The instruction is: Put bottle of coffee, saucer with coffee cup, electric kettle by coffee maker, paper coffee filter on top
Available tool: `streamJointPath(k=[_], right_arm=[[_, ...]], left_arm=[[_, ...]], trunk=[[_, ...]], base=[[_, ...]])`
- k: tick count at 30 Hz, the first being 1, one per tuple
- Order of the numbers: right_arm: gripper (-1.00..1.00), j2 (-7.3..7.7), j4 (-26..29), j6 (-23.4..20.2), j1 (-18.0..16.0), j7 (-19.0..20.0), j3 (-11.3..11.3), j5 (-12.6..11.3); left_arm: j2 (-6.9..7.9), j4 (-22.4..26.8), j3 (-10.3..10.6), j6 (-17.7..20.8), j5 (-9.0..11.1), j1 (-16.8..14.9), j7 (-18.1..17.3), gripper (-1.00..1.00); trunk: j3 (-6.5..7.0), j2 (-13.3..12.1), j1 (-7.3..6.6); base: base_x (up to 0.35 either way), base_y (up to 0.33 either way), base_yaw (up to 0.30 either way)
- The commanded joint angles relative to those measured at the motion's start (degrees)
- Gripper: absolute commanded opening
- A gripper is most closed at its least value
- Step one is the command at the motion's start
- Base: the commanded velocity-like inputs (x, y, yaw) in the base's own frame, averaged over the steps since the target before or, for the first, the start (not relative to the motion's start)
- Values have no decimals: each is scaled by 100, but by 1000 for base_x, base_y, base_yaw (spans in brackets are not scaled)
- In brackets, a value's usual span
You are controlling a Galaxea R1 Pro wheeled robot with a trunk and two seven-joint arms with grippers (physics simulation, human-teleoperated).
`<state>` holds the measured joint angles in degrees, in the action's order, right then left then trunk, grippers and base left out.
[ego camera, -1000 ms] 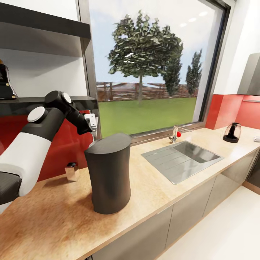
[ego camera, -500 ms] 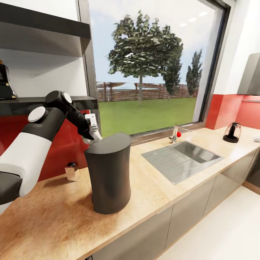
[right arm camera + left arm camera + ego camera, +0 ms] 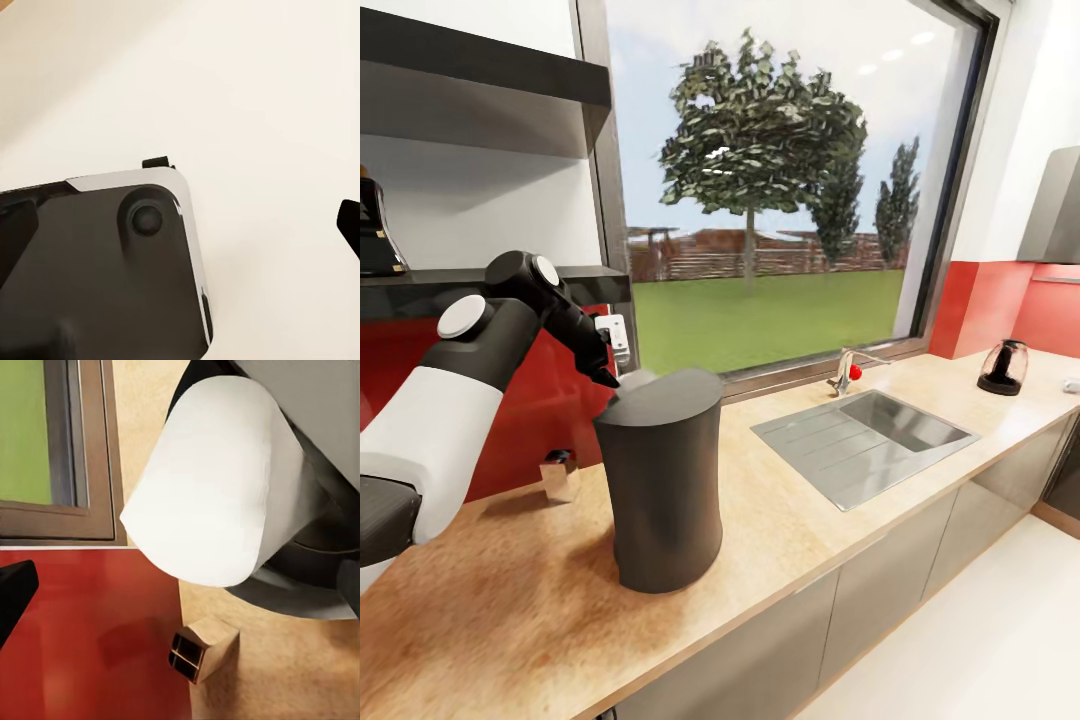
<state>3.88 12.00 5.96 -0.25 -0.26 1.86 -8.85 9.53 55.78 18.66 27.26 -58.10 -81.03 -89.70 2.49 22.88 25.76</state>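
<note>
Right now: L arm at coffee maker rim w/ paper coffee filter
Filter over machine's back-left top edge, flat top lies fwd-right; left gripper grip state can't tell

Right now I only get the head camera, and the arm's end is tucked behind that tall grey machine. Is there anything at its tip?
Observer: Yes. The left wrist view shows a white paper coffee filter, cone-shaped and close to the camera.
Operator: Is it over the machine?
Observer: Partly. In that view the filter overlaps the coffee maker at its rim, and its wide end reaches out past it over the countertop. I cannot tell whether it rests on the top.
Operator: And the other arm?
Observer: The right wrist view looks down at pale floor and a dark part of the robot's own body, with no kitchen item in front of it.
</note>
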Motion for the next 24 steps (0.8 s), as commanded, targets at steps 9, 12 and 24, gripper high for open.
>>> streamJointPath(k=[9, 12, 24], right_arm=[[100, -2, -4, 20, -2, 5, 17, -26], [100, -2, -4, 20, -2, 6, 17, -28], [100, -2, -4, 20, -2, 1, 24, -29]], left_arm=[[5, 16, 8, 65, -30, -9, -30, 100], [9, 19, 7, 68, -33, -9, -30, 100], [21, 34, -176, 68, -46, -93, -30, 100]], trunk=[[-3, 4, 2], [-3, 4, 2], [-3, 4, 2]], base=[[0, 0, 0], [0, 0, 0], [0, 0, 0]])
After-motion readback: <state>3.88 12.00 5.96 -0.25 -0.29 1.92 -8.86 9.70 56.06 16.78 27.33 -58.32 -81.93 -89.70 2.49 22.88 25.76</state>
